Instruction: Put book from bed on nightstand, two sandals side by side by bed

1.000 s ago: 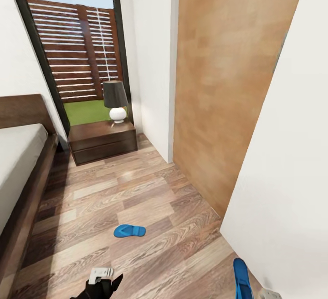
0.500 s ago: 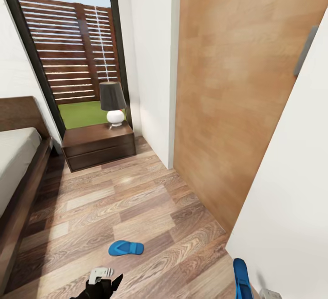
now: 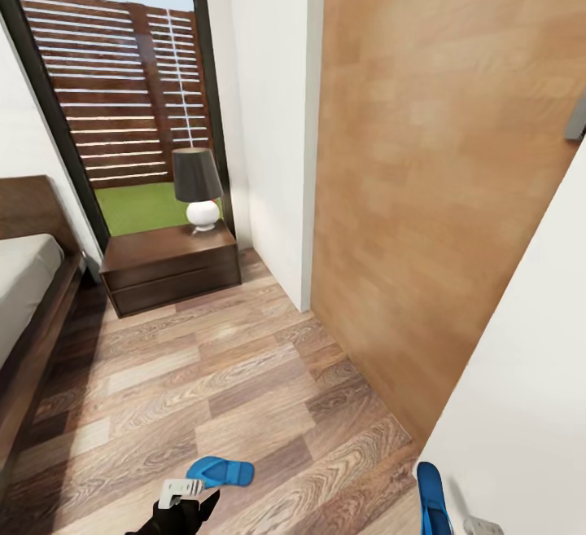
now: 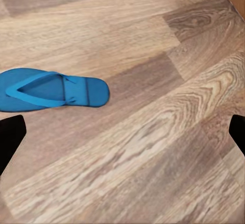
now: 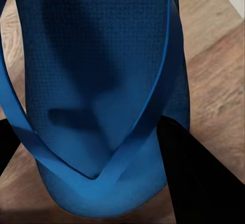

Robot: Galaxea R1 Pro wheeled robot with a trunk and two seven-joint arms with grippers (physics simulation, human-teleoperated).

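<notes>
One blue sandal lies flat on the wood floor, just ahead of my left gripper. In the left wrist view this sandal sits beyond the open gripper, clear of both black fingertips. The other sandal hangs at the head view's bottom right, held by my right gripper, which is shut on it; up close the sandal shows its strap and sole. The bed stands at the left, with a nightstand by its head. The book is out of view.
A black-shaded lamp with a white base stands on the nightstand. A white wall corner and a tan wooden panel close the right side, with another white wall close by. The window shows a slatted fence.
The whole head view has shifted: bed and nightstand slid left and the floor sandal now sits lower, nearer my left gripper. Both grippers keep their places in the picture.
</notes>
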